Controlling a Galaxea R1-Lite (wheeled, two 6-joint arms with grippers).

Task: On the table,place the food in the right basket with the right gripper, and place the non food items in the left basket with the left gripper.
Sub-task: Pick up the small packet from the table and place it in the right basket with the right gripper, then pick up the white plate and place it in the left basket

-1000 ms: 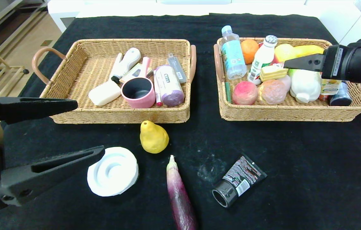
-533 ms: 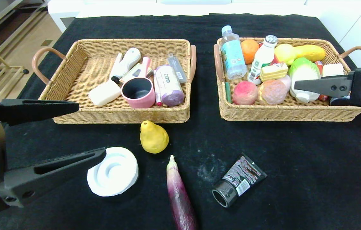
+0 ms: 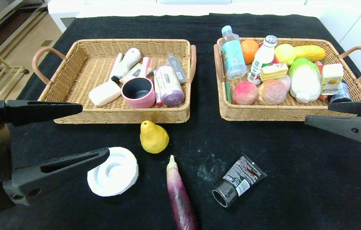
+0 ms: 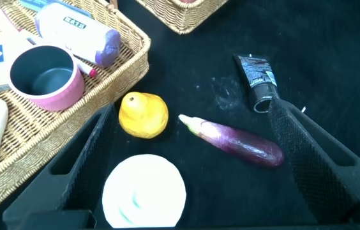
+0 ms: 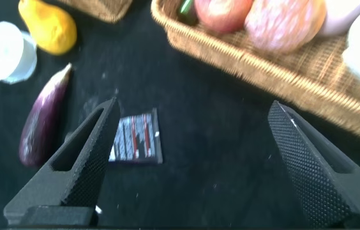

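On the table (image 3: 295,175) lie a white ringed disc (image 3: 113,171), a yellow pear (image 3: 153,137), a purple eggplant (image 3: 180,195) and a black tube (image 3: 238,180). My left gripper (image 3: 94,130) is open at the near left, its lower finger beside the disc. From its wrist I see the disc (image 4: 143,191), pear (image 4: 143,115) and eggplant (image 4: 237,142) between the open fingers (image 4: 191,108). My right gripper (image 3: 317,112) is open and empty by the right basket's (image 3: 289,115) near right corner. A yellow carton (image 3: 332,78) stands inside that basket.
The left basket (image 3: 119,116) holds a pink mug (image 3: 138,92), soap and toiletries. Bottles, fruit and a cabbage crowd the right one. The right wrist view shows the tube (image 5: 136,137) below the open gripper (image 5: 194,105) and the eggplant (image 5: 43,124) to the left of the tube.
The right gripper has pulled back from over the right basket and come down to its near right corner, uncovering the yellow carton. The left gripper has edged slightly right.
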